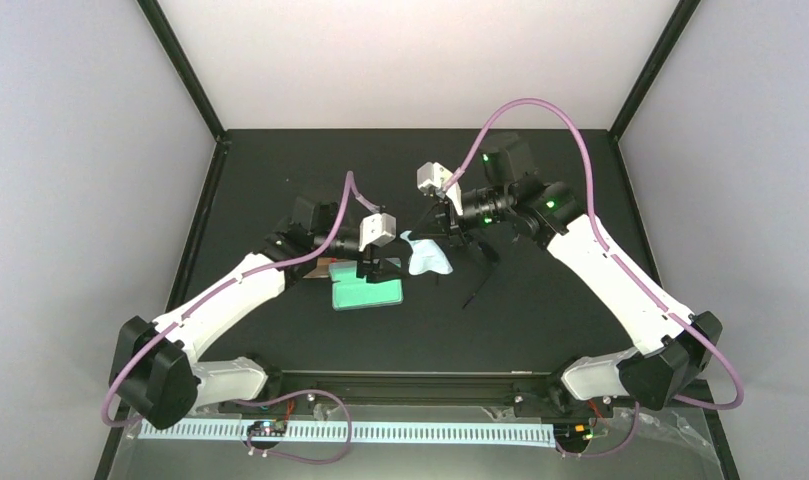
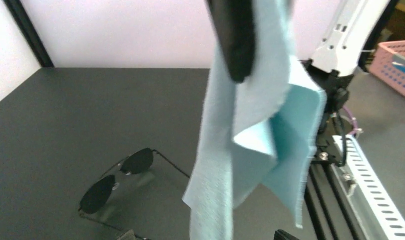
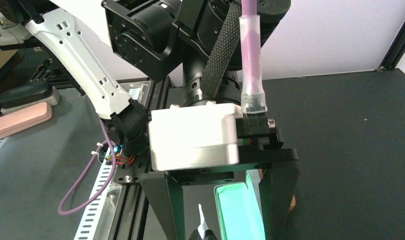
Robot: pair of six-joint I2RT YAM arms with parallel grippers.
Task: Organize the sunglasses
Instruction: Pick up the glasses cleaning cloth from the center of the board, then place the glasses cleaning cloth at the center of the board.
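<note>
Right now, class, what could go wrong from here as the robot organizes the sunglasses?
The light blue cloth hangs loosely from the shut right fingers; it might slip or miss the open green case. The left fingers straddle that case and could nudge it when closing. The black sunglasses lie close by; the cloth could drag them.

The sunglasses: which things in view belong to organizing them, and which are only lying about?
Job: black sunglasses; open green-lined case under the left gripper; light blue cloth held by the right gripper.
Lying about, off the table: pink basket; dark oblong case; pink oblong case.
</note>
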